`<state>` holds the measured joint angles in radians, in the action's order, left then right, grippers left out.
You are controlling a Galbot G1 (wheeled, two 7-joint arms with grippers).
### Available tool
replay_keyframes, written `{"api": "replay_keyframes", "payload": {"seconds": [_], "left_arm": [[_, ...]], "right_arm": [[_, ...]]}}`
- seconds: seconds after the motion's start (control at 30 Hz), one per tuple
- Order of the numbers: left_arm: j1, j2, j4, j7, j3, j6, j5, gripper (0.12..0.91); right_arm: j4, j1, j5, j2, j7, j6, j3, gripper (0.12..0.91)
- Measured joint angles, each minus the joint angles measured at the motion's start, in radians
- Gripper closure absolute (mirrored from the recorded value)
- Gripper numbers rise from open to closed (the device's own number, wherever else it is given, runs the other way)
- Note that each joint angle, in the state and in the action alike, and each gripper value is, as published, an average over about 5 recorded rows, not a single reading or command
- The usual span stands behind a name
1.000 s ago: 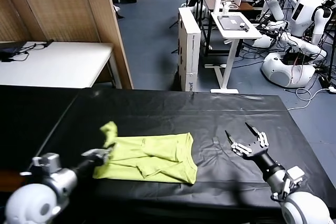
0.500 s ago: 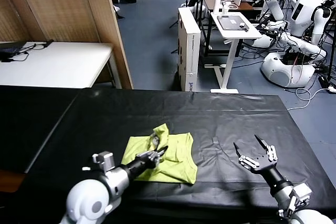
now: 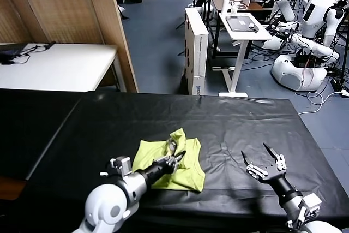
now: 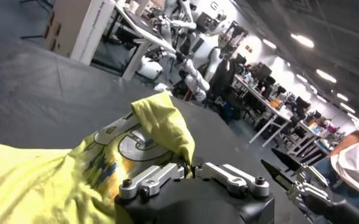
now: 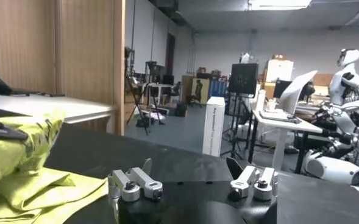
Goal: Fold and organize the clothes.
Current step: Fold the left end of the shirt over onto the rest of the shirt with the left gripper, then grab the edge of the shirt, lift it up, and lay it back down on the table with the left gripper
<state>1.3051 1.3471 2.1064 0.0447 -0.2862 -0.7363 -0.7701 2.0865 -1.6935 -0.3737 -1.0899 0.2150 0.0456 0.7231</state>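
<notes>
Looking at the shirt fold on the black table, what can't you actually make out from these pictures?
- Head view: the left pincer covers the T-shirt fold, hiding the grip.
- Left wrist view: the pincer body blocks the cloth at its fingertips; the white graphic is creased, unreadable.
- Right wrist view: the shirt is cut off by the edge.

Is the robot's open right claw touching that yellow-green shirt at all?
Apart. In the head view, bare black tabletop lies between the open right gripper and the T-shirt.
</notes>
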Motion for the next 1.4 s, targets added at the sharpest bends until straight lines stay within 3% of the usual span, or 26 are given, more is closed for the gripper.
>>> {"api": "replay_keyframes", "payload": {"seconds": [0.07, 0.3, 0.4, 0.6, 0.83, 1.0, 1.2, 1.3, 1.4], "left_arm": [[0.002, 0.013, -0.005, 0.002, 0.005, 0.000, 0.010, 0.690], [0.003, 0.057, -0.009, 0.007, 0.015, 0.000, 0.030, 0.251], [0.001, 0.066, -0.004, 0.008, 0.004, 0.000, 0.031, 0.147], [0.020, 0.028, 0.034, 0.013, -0.052, 0.000, 0.023, 0.124], [0.072, -0.042, 0.074, 0.019, -0.162, 0.000, 0.058, 0.123], [0.121, -0.040, 0.091, 0.023, -0.211, 0.000, 0.122, 0.123], [0.171, -0.023, 0.105, 0.024, -0.246, 0.000, 0.172, 0.123], [0.190, -0.020, 0.108, 0.024, -0.264, 0.000, 0.183, 0.123], [0.204, -0.020, 0.108, 0.024, -0.280, 0.000, 0.185, 0.123]], "right_arm": [[0.000, -0.001, 0.004, 0.003, 0.006, -0.001, -0.008, 0.118], [0.001, -0.014, 0.006, 0.039, 0.015, -0.001, -0.029, 0.118], [0.007, -0.012, 0.004, 0.057, 0.016, -0.009, -0.043, 0.118], [0.013, 0.017, -0.035, 0.096, -0.011, -0.074, -0.099, 0.118], [-0.042, 0.167, -0.104, 0.149, -0.049, -0.194, -0.253, 0.118], [-0.119, 0.326, -0.171, 0.155, -0.027, -0.242, -0.380, 0.118], [-0.220, 0.467, -0.184, 0.159, 0.008, -0.241, -0.487, 0.126], [-0.264, 0.514, -0.184, 0.157, 0.016, -0.234, -0.522, 0.194], [-0.294, 0.547, -0.185, 0.157, 0.023, -0.226, -0.546, 0.352]]}}
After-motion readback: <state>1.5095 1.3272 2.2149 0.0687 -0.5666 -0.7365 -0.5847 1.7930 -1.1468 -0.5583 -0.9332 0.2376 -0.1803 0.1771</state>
